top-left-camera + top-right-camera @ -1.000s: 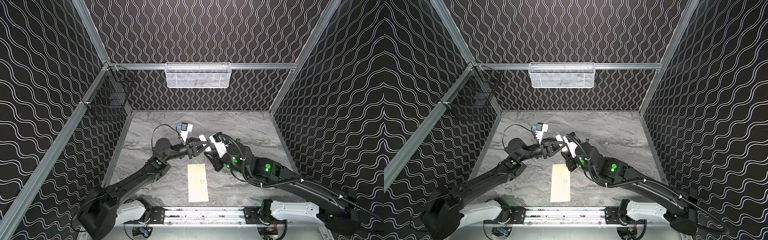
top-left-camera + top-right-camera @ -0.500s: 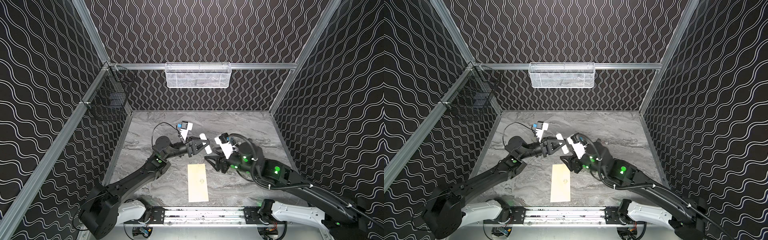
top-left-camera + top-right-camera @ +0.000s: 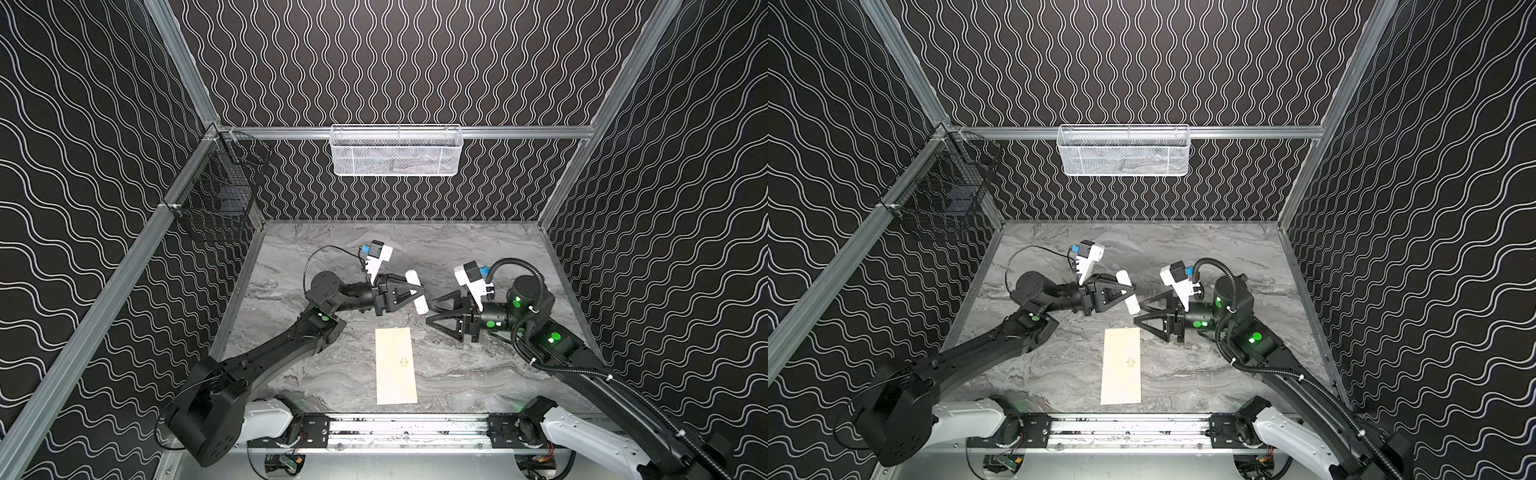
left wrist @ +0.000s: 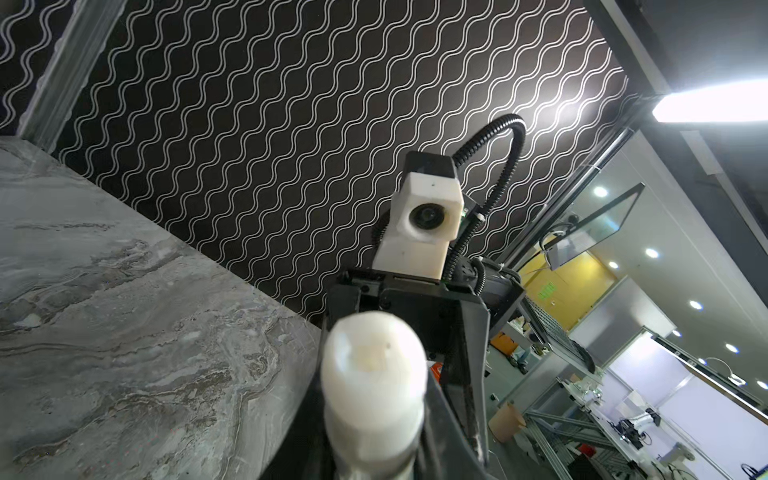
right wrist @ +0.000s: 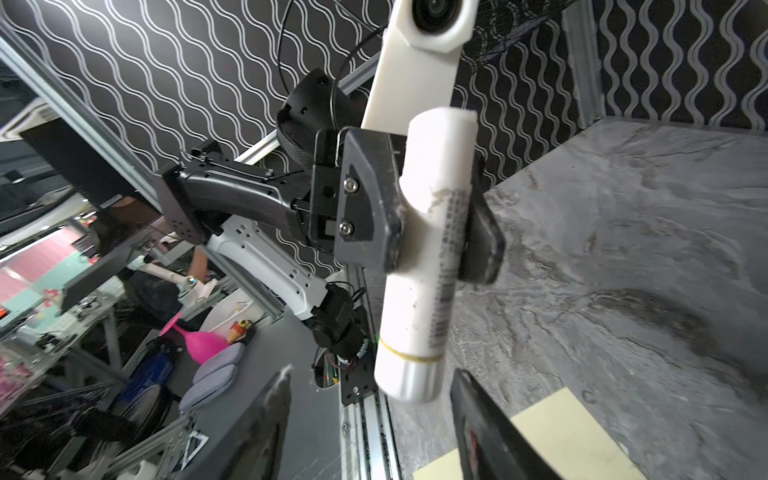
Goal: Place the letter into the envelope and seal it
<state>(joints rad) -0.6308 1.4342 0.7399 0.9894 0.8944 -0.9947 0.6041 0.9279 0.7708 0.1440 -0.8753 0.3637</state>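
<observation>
While left gripper (image 3: 416, 292) pinches the white stick (image 3: 421, 306), its middle hidden, right gripper (image 3: 429, 311) gapes.

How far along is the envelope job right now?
Not done yet: the long pale cream paper envelope lies flat on the grey marble table as a plain rectangle, no flap sticking out and no loose letter in view. In hand: the left gripper is shut on a white cylindrical stick; the right gripper is open, empty. Left: whether the flap is glued cannot be seen, but sealing is not finished.
</observation>
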